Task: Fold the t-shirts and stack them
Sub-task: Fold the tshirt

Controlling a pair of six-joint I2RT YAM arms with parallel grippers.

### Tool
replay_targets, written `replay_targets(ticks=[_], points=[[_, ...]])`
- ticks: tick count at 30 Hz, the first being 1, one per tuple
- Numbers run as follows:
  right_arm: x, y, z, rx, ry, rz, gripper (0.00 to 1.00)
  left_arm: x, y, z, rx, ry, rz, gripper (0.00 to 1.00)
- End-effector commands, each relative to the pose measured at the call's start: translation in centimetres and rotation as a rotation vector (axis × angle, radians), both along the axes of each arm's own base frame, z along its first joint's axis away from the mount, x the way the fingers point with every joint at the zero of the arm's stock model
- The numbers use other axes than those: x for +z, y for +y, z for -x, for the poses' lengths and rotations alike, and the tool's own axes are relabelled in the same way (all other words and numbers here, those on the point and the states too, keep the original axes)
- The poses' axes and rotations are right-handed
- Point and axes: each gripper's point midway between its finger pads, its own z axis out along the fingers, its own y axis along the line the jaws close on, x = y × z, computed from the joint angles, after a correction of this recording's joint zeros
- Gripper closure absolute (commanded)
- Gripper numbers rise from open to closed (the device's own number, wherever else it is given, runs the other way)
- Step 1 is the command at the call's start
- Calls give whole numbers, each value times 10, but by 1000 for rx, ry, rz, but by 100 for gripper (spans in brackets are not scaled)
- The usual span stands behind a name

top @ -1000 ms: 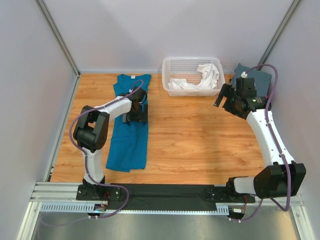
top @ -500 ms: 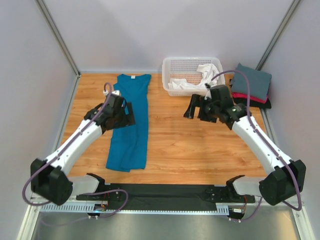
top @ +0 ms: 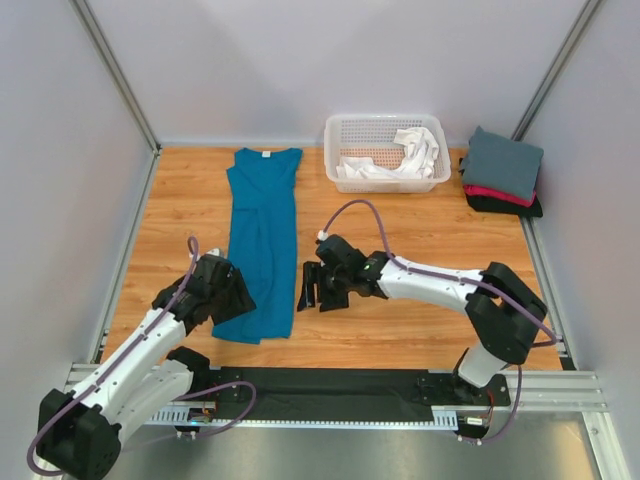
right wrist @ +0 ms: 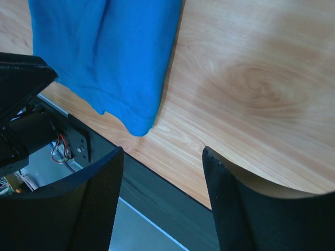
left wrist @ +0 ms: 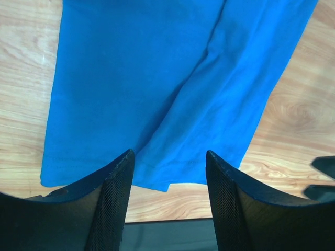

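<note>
A teal-blue t-shirt [top: 262,240] lies folded into a long strip on the left of the table, white neck label at the far end. Its hem shows in the left wrist view [left wrist: 172,89] and in the right wrist view [right wrist: 112,57]. My left gripper [top: 232,296] is open and empty at the hem's near left corner. My right gripper [top: 310,285] is open and empty just right of the hem. A folded stack with a slate-grey shirt [top: 503,163] over a red-pink one [top: 490,193] and a black one [top: 505,206] sits far right. A white shirt [top: 400,160] lies in the basket.
A white lattice basket [top: 385,181] stands at the back centre. A black rail [top: 330,383] runs along the table's near edge. Grey walls close in the left, right and back sides.
Both arms have swung toward the near end of the teal shirt. The left gripper left the shirt's middle; the right came from the far-right stack across the table.
</note>
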Motion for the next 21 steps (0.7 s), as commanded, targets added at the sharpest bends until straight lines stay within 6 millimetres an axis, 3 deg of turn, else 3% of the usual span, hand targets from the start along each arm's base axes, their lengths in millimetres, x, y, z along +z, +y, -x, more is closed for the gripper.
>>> replay_targets(ticks=[1, 7, 14, 17, 21], points=[[-2, 33, 1, -38, 9, -78, 37, -4, -6, 0, 26, 1, 50, 36], [-24, 62, 25, 3, 52, -65, 40, -7, 10, 7, 62, -22, -2, 38], [-39, 71, 27, -1, 74, -57, 50, -13, 13, 15, 54, -10, -9, 42], [-45, 71, 26, -6, 71, -46, 57, -14, 13, 16, 55, -8, -6, 44], [-50, 73, 26, -1, 81, -39, 74, -18, 12, 17, 56, 3, -4, 45]])
